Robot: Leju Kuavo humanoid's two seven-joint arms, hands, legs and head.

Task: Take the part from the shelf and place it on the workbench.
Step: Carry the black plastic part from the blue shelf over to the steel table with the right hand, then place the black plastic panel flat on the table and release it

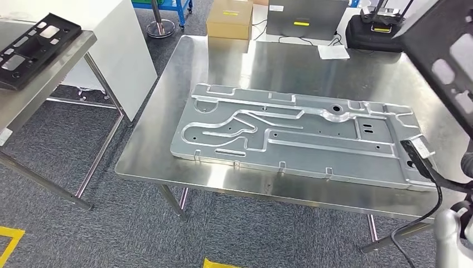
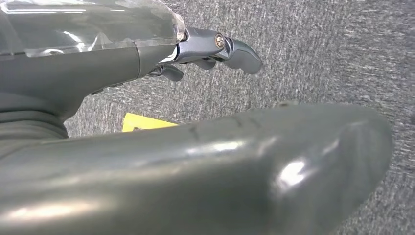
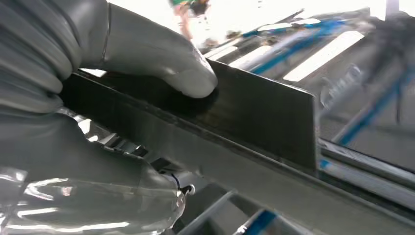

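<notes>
Steel workbench (image 1: pixel 167 134), front-left edge bare; right hand (image 3: pixel 73 122) clamping black part (image 3: pixel 264 112); left hand (image 2: pixel 215 49) spread.

Right hand clamped, left hand hanging loose.
The right hand (image 3: pixel 98 98) grips a dark flat part (image 3: pixel 254 112), thumb pressed on one face, fingers beneath; the left hand (image 2: pixel 195 54) hangs over the floor, fingers gently curled, holding nothing.

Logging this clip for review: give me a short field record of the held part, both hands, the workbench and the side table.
held part: black part, raised at the head view's upper right, above the workbench
right hand: right hand grips the part's edge, thumb pressed on top
left hand: left hand holds nothing, over carpet
workbench: steel workbench carrying a large aluminium plate
side table: another black panel
</notes>
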